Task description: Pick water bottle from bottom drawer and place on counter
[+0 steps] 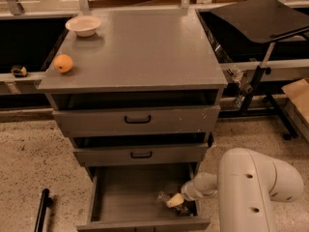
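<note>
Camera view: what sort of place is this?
Probably a robot test lab: a lone grey drawer cabinet on speckled floor, a black tray on a stand beside it. The gripper is in the open bottom drawer by the water bottle.
</note>
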`<state>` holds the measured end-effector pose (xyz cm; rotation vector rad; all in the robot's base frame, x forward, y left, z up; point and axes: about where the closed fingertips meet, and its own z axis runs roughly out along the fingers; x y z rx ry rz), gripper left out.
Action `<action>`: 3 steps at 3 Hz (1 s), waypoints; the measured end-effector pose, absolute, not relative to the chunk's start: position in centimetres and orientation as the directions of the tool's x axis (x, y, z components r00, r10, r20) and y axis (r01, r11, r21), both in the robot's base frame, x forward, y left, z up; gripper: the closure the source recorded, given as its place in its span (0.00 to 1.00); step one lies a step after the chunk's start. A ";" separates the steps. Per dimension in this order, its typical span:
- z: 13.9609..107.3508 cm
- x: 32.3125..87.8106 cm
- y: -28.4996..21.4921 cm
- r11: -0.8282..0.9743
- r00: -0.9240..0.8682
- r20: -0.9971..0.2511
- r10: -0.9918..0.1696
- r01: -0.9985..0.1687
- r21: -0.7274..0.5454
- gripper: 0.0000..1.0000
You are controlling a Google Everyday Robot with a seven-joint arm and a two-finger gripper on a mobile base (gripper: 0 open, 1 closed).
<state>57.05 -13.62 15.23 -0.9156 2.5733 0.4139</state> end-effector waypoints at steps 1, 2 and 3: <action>15.2 57.1 -13.4 0.749 -0.720 -0.439 -0.537 -0.647 0.145 0.00; 15.1 57.0 -13.0 0.740 -0.714 -0.439 -0.546 -0.656 0.147 0.00; 14.8 56.7 -12.6 0.717 -0.693 -0.444 -0.568 -0.681 0.147 0.00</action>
